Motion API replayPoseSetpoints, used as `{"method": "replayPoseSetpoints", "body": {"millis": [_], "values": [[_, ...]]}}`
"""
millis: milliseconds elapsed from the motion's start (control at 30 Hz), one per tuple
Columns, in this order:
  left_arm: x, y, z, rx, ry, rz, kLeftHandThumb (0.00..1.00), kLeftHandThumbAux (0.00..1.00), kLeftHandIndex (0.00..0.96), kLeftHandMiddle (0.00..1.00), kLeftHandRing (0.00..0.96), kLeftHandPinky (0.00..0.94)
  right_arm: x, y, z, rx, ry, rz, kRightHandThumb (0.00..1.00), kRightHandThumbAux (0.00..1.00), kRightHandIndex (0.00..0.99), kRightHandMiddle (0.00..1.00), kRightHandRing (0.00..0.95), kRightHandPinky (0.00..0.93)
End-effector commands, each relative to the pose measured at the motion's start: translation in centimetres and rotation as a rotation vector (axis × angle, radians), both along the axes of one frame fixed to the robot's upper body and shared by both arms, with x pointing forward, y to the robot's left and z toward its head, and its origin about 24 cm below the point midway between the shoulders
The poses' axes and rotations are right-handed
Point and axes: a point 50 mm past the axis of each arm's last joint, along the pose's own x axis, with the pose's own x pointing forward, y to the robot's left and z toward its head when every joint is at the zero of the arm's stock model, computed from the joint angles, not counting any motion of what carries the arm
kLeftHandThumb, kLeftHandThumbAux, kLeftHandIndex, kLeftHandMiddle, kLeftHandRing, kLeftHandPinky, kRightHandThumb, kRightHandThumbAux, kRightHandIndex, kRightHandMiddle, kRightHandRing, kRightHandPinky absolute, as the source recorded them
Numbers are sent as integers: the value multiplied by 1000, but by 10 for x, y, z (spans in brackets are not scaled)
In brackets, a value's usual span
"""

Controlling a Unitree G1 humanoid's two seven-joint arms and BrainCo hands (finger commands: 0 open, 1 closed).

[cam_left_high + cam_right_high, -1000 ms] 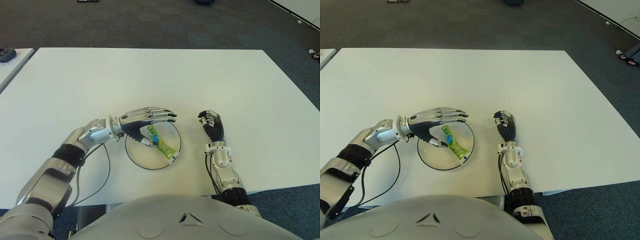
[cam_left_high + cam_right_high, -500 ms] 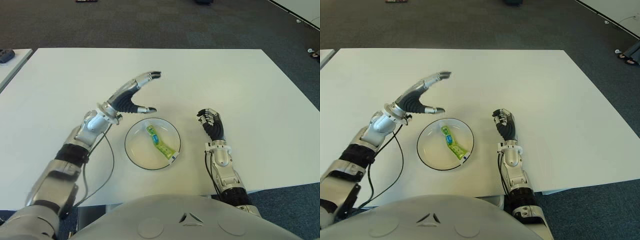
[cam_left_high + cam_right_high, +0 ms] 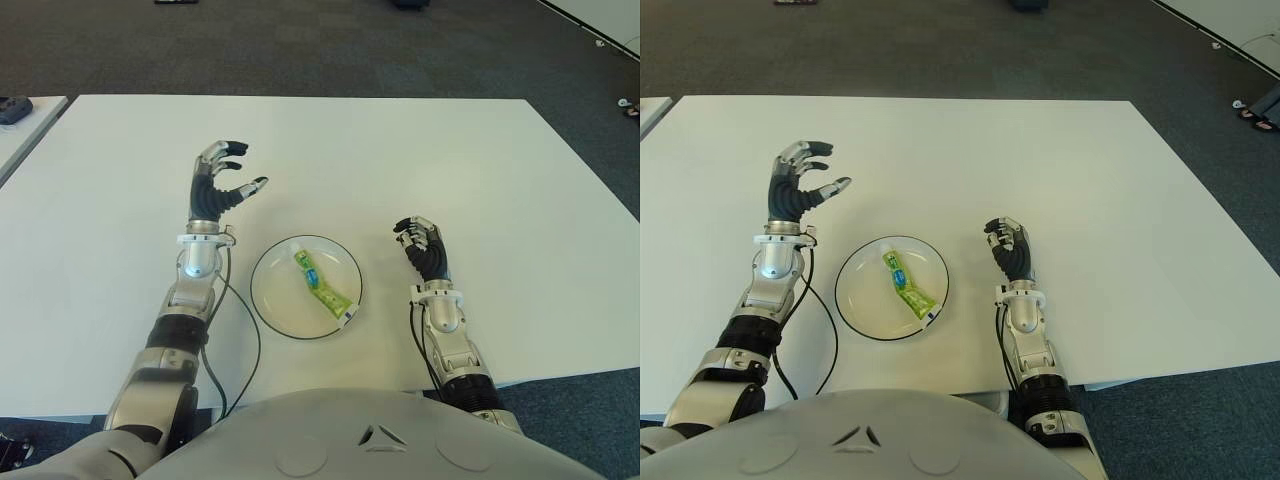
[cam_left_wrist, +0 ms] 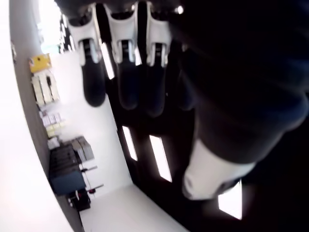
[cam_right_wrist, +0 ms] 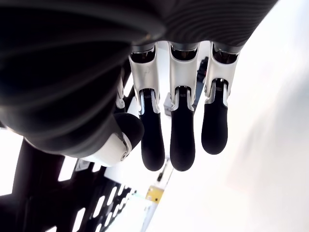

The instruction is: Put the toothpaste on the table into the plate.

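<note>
Toothpaste (image 3: pixel 320 285): lying flat inside the plate, slanted, green tube body with a blue patch near the far end and the white end close to the near-right rim; free of both hands.
Plate (image 3: pixel 270 300): white, dark-rimmed, on the table between the two forearms; holding the tube alone.
Why so placed: judged as the task's goal met, tube resting where the task asks, nothing left gripping it.
Left hand (image 3: pixel 218 185): raised above the table to the far left of the plate, palm toward the plate, fingers spread and slightly curled, thumb out to the side; holding nothing, as the left wrist view also suggests.
Left arm pose: forearm running from the near edge straight up the left of the plate, wrist cocked upward, cable looping beside it.
Right hand (image 3: pixel 1008 246): showing just right of the plate, fingers loosely curled, empty; idle.
Table (image 3: pixel 450 160): white, bare part beyond the hands.
Remaining work: judged none beyond parking the left arm.
</note>
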Motion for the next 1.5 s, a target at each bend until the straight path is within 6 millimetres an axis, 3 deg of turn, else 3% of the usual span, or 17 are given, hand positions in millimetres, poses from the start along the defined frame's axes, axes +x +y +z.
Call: {"method": "replayPoseSetpoints", "body": {"millis": [33, 267, 933, 1500], "values": [[-6, 5, -12, -99, 55, 77, 624, 746, 422, 449, 425, 434, 3, -3, -1, 1, 15, -12, 694, 740, 424, 481, 502, 520], [-10, 8, -24, -187, 109, 152, 696, 722, 428, 492, 475, 471, 3, -3, -1, -18, 18, -22, 697, 740, 426, 484, 496, 516], [-26, 10, -61, -283, 155, 163, 704, 719, 431, 531, 508, 491, 5, 0, -1, 10, 15, -21, 699, 740, 424, 485, 500, 502], [-47, -1, -84, -160, 316, 91, 705, 717, 434, 587, 556, 525, 5, 2, -1, 31, 8, -31, 700, 737, 428, 485, 507, 522]]}}
